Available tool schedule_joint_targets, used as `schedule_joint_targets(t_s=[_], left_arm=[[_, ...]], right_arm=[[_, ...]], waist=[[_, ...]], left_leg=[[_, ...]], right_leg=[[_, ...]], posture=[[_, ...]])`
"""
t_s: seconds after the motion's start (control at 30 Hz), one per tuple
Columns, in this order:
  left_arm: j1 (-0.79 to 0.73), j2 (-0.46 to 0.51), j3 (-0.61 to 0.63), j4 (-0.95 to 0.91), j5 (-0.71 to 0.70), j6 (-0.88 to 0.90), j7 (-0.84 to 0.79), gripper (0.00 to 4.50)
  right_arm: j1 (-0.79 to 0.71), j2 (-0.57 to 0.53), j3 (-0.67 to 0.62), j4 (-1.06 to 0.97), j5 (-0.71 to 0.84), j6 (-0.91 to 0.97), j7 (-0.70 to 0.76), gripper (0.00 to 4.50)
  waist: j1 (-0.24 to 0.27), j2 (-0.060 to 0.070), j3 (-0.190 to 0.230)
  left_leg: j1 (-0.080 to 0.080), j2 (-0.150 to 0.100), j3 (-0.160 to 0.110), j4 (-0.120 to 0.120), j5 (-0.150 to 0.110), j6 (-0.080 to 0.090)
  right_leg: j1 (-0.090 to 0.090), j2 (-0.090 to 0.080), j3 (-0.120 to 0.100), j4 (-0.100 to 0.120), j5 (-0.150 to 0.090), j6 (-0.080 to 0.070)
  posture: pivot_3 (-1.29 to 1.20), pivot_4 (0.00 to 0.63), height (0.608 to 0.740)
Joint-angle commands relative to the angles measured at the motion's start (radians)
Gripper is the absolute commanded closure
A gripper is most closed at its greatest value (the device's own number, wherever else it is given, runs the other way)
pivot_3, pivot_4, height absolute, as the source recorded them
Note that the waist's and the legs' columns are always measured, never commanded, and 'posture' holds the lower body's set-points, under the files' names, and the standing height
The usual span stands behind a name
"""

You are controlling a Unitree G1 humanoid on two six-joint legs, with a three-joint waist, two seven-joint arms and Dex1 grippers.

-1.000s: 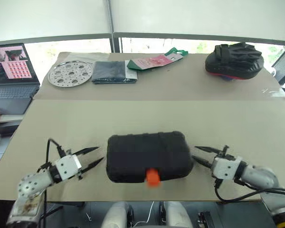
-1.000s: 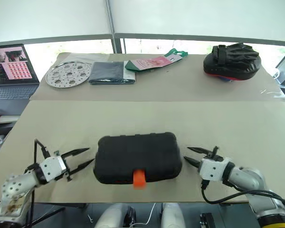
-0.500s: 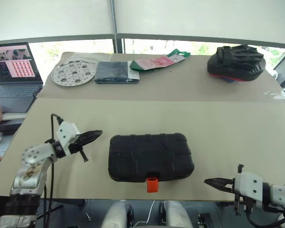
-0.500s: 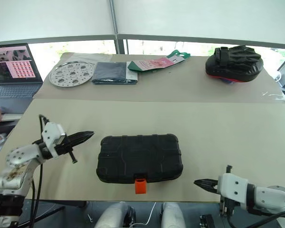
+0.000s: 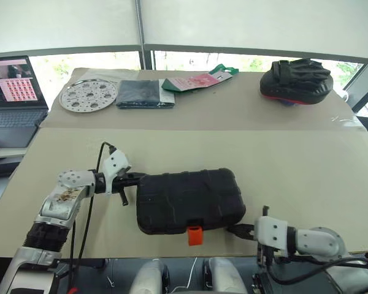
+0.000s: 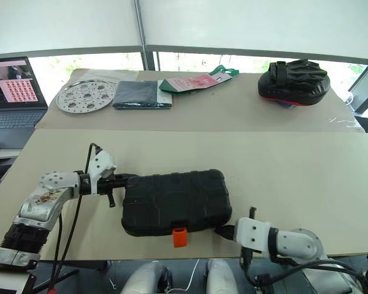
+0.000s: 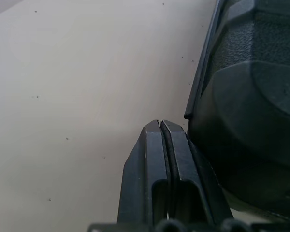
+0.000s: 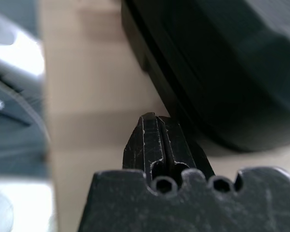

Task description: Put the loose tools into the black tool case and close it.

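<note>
Since the earlier frames both grippers, then spread, are clenched empty and have come in against the closed black case [image 5: 190, 199]: left gripper [image 5: 137, 178] at its far left corner, right gripper [image 5: 238, 231] at its near right corner. The case sits skewed near the table's [image 5: 306, 165] front edge, orange latch [image 5: 195, 235] forward. Behind: perforated disc [image 5: 89, 95], folded cloth [image 5: 139, 93], padded mitt [image 5: 295, 81], laptop [image 5: 13, 92].
</note>
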Motion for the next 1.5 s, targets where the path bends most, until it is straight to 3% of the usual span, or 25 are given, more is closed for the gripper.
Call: schedule_joint_targets(t_s=[0.03, 0.4, 0.57, 0.7, 0.83, 1.03, 1.23, 1.5], left_arm=[[0.077, 0.009, 0.016, -0.092, -0.031, 0.026, -0.017, 4.40], [0.248, -0.079, 0.186, -0.265, -0.145, 0.097, 0.137, 4.40], [0.206, -0.096, 0.233, -0.257, -0.187, 0.109, 0.156, 4.40], [0.094, -0.075, 0.267, -0.208, -0.241, 0.127, 0.120, 4.40], [-0.057, -0.067, 0.165, -0.192, -0.259, 0.170, 0.009, 4.40], [-0.173, -0.137, -0.009, -0.165, -0.165, 0.132, -0.032, 4.40], [-0.215, -0.179, -0.125, -0.095, -0.053, 0.083, -0.028, 4.40], [-0.191, -0.189, -0.143, -0.081, -0.015, 0.101, -0.016, 4.40]], right_arm=[[-0.100, 0.028, -0.029, 0.027, -0.019, 0.059, -0.050, 4.50], [-0.424, 0.147, 0.014, 0.391, -0.100, -0.028, -0.092, 4.50], [-0.466, 0.151, -0.008, 0.469, -0.076, -0.069, -0.082, 4.50], [-0.396, 0.107, -0.066, 0.407, 0.023, -0.018, -0.013, 4.50], [-0.230, 0.032, -0.138, 0.247, 0.115, 0.101, 0.039, 4.50], [-0.086, 0.021, -0.102, 0.048, 0.150, 0.239, 0.035, 4.50], [-0.128, 0.061, -0.057, -0.006, 0.133, 0.311, -0.011, 4.50], [-0.198, 0.085, -0.019, -0.011, 0.137, 0.347, -0.012, 4.50]], waist=[[-0.002, 0.000, 0.000], [0.003, 0.002, 0.001], [0.010, 0.002, 0.002], [0.015, 0.002, 0.002], [0.026, 0.002, 0.002], [0.008, 0.002, 0.001], [0.008, 0.002, 0.001], [0.015, 0.002, 0.001]], left_leg=[[0.000, 0.000, 0.000, 0.000, 0.000, 0.000], [-0.002, 0.000, 0.000, 0.000, 0.000, 0.000], [-0.002, 0.000, 0.000, 0.000, 0.000, -0.001], [-0.002, -0.001, -0.001, 0.000, 0.000, -0.001], [-0.004, -0.002, -0.003, 0.000, 0.000, 0.000], [-0.002, -0.002, -0.001, 0.000, 0.000, 0.000], [-0.002, 0.000, -0.001, 0.001, 0.001, -0.001], [-0.002, 0.000, -0.001, 0.001, 0.000, 0.000]], right_leg=[[0.000, 0.000, 0.000, 0.000, 0.000, 0.000], [-0.002, -0.003, -0.001, 0.001, 0.001, -0.001], [-0.002, -0.003, -0.002, 0.001, 0.001, -0.002], [-0.002, -0.003, -0.003, 0.001, 0.001, -0.002], [-0.001, -0.003, -0.005, 0.000, 0.001, -0.001], [0.000, -0.002, -0.002, -0.001, 0.001, 0.000], [0.000, 0.003, 0.000, -0.001, 0.001, 0.000], [0.000, 0.003, 0.001, -0.001, 0.001, 0.000]], posture=[[0.00, 0.150, 0.740], [0.00, 0.150, 0.740], [0.00, 0.150, 0.740], [0.00, 0.150, 0.740], [0.00, 0.150, 0.740], [0.00, 0.150, 0.740], [0.00, 0.150, 0.740], [0.00, 0.150, 0.740]])
